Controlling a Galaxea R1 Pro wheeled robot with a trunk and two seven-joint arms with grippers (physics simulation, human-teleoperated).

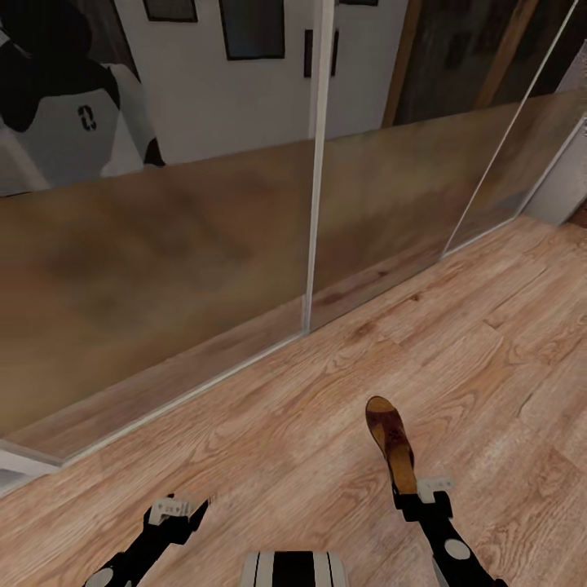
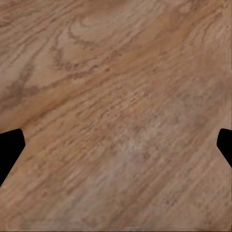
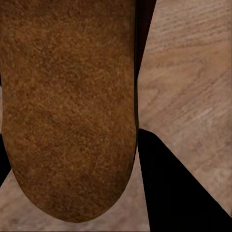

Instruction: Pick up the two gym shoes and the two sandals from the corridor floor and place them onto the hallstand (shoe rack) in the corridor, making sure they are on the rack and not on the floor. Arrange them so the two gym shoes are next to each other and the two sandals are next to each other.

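Observation:
One dark-brown sandal with a tan insole sticks forward from my right gripper, which is shut on its heel end over the corridor floor. In the right wrist view the sandal looms large and brown, with a black finger pressed against its side. My left gripper hangs low at the near left, open. Its fingertips stand wide apart above bare wood planks. The gym shoes and the hallstand are out of view.
Tall glossy sliding panels with pale frames run diagonally across the far side, reflecting the floor. A white wall with dark pictures is mirrored in their upper part. My base shows at the near edge. Open flooring extends to the right.

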